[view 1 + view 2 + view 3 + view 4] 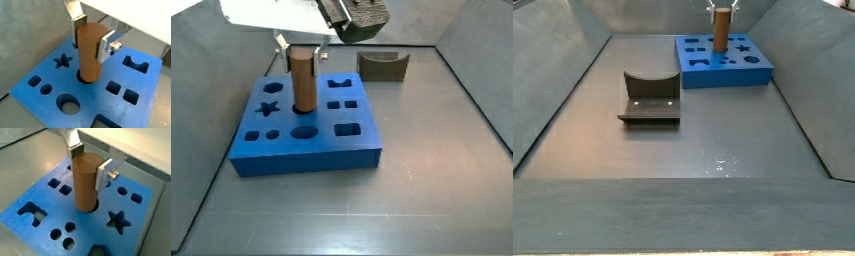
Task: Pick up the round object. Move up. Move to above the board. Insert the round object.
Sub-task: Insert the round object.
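Pincer (pixel 91 36) is sitting directly above the large flat blue rectangular board with cut-out holes (pixel 47 75), its flat silver fingers (pixel 103 47) clamping the top of the tall slim brown-orange wood-like cylinder peg (pixel 89 52) from opposite sides. We are seeing the same pinch in both wrist views (pixel 90 163). Peg (pixel 302 78) is standing upright, long axis vertical, straight under the pincer, with its lower end still just above a round hole near the board's (pixel 318 150) middle. We are judging the insert step as under way, so the coming move is straight down along the peg's axis, then release. Dark L-shaped fixture (pixel 649 97) is standing well apart on the grey worktop (pixel 714 150).
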